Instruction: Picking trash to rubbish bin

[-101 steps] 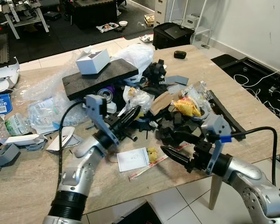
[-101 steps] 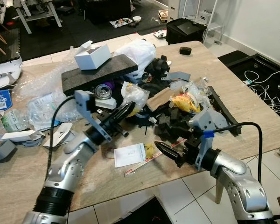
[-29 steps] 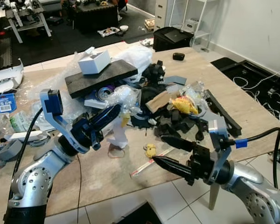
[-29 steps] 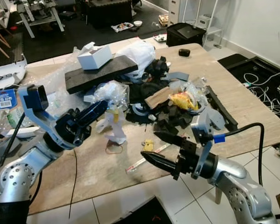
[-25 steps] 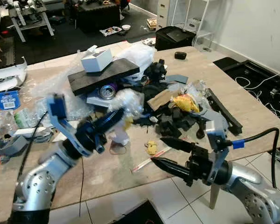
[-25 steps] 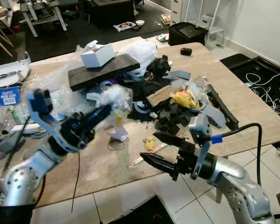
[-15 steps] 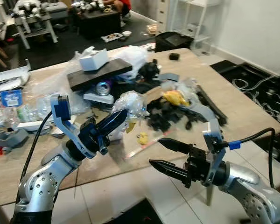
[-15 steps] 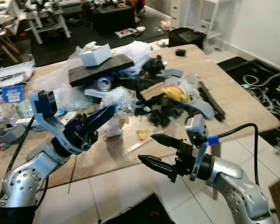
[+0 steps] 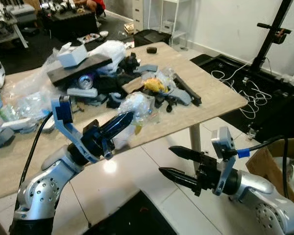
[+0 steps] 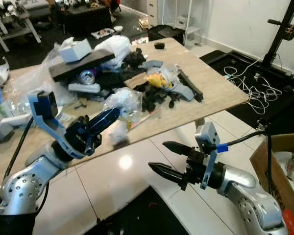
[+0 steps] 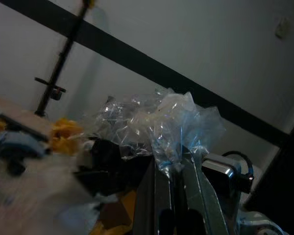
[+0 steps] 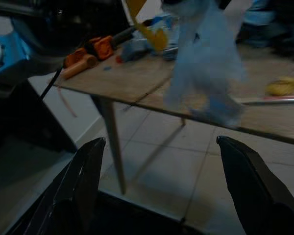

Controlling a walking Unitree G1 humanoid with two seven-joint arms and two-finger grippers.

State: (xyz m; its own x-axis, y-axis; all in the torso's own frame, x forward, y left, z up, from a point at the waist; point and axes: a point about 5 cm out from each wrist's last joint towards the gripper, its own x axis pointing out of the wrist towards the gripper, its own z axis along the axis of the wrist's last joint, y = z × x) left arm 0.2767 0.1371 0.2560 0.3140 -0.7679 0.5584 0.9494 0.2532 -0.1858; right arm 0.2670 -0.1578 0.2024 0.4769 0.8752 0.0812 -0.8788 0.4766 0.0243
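Note:
My left gripper (image 9: 123, 120) is shut on a crumpled clear plastic bag (image 9: 139, 105) with a yellow scrap and white paper hanging from it. It holds the bag in the air over the table's front edge. The left wrist view shows the plastic bag (image 11: 164, 120) pinched between the fingers (image 11: 147, 193). My right gripper (image 9: 165, 159) is open and holds nothing, low over the tiled floor in front of the table. Its two fingers (image 12: 83, 181) stand wide apart. An open cardboard box (image 10: 280, 166) with white items inside stands on the floor at the far right.
The wooden table (image 9: 215, 93) carries a heap of mixed trash (image 9: 137, 78): black foam, a can, a white box, plastic wrap. One table leg (image 9: 195, 139) stands near my right gripper. Cables (image 9: 237, 81) and a black stand (image 9: 272, 39) are on the right.
The view has swung right and back from the table, bringing the cardboard box into sight. My left gripper still holds the plastic bag, now off the table's edge. The right gripper stays open.

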